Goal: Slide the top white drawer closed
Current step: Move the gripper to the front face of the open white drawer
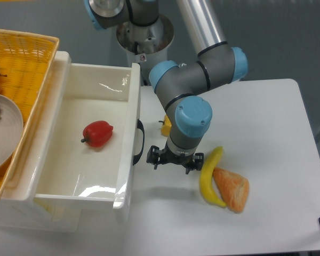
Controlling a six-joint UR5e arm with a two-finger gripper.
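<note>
The top white drawer stands pulled far out over the table, a deep glossy tray with a red bell pepper lying inside it. Its curved black handle faces right. My gripper hangs just right of that handle, low over the table, fingers spread open and holding nothing. A small gap separates the nearest fingertip from the drawer front.
A yellow banana and an orange wedge of bread lie right of the gripper. A yellow bell pepper is partly hidden behind the arm. A yellow wicker basket with a plate sits on the cabinet at the left.
</note>
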